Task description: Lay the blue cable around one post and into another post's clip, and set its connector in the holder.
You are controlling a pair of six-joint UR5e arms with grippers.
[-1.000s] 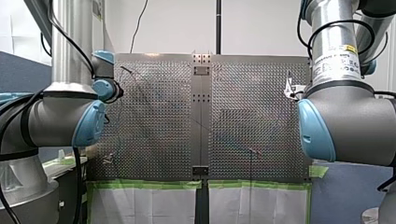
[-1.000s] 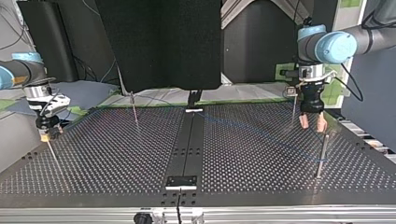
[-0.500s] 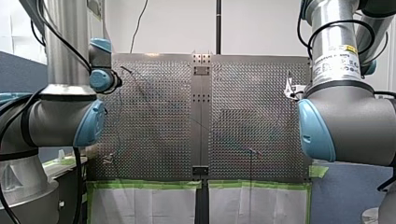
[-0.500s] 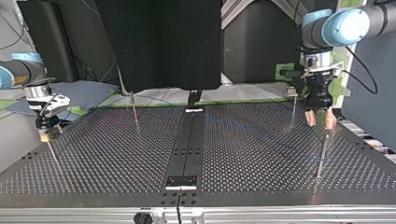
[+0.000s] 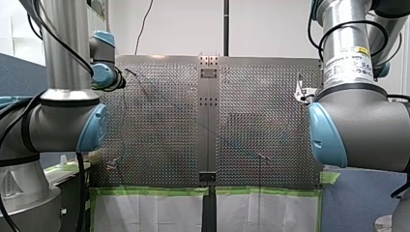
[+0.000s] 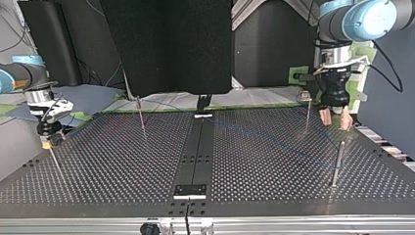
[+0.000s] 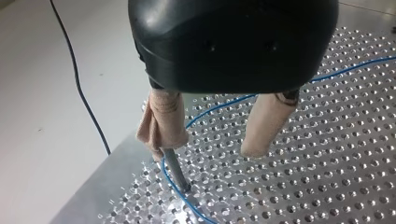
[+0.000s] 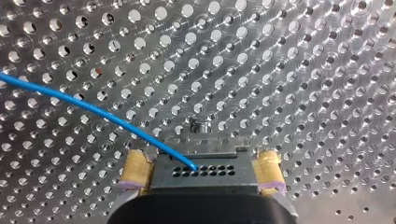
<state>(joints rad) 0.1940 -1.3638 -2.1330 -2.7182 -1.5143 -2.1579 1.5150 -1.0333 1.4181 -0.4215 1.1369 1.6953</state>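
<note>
1. Front view: the bulky elbows of my left arm (image 5: 58, 125) and my right arm (image 5: 358, 125) stand in the way, covering both sides of the perforated table (image 5: 164, 125). Green tape (image 5: 154, 191) lines its near edge, and a white wall (image 5: 183, 29) rises behind.
2. Top view: my left gripper (image 6: 335, 122) hangs with its beige pads spread and empty, just above a thin post (image 6: 337, 164) at the view's right. A second post (image 6: 307, 113) stands near it, and a third post (image 6: 141, 116) stands left of the middle. The blue cable (image 6: 274, 140) runs faintly across the table. My right gripper (image 6: 49, 139) sits low at the left edge. A black panel (image 6: 166, 46) blocks the room beyond.
3. Left wrist view: only here does the cable show curving around the thin post's foot, under one pad. A black cord (image 7: 79, 88) lies on the pale floor (image 7: 46, 140) beside the table.
4. Right wrist view: yellow pads (image 8: 136, 170) clamp a black connector (image 8: 205, 164), and the cable runs out of it over the holes.
</note>
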